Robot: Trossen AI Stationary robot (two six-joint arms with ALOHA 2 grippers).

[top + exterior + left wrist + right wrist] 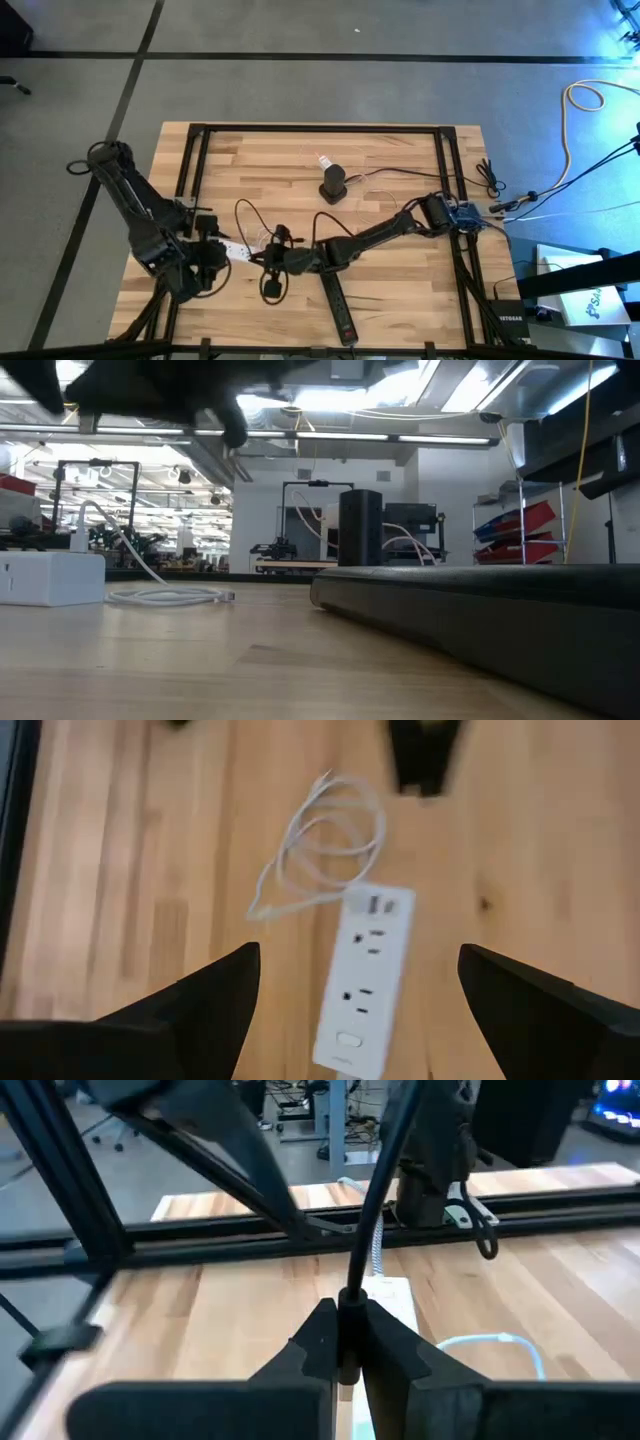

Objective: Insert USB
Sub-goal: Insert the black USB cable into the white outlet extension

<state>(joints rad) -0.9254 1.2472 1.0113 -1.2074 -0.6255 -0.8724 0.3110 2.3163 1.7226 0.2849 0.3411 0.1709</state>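
A white power strip (364, 982) lies flat on the wooden table, its USB ports (379, 905) at the end away from my left gripper. A thin white cable (322, 848) lies coiled just past that end. My left gripper (358, 952) is open, one finger on each side of the strip without touching it; it sits at the strip's left end (212, 250). My right gripper (347, 1320) is shut on a black cable (385, 1170) and hovers just right of the strip (272, 260). The cable's plug is hidden between the fingers. My right gripper pinches the black cable near its end (348, 1295), between its two fingers (315, 1345). The cable leads up and away from the fingertips, then loops slack over the table (243, 212). The fingers hide the plug.
A long black power strip (340, 303) lies right of my right gripper, running toward the near edge. A black box (333, 184) stands at mid-table toward the far side with thin wires beside it. Black frame rails (190, 160) border the table.
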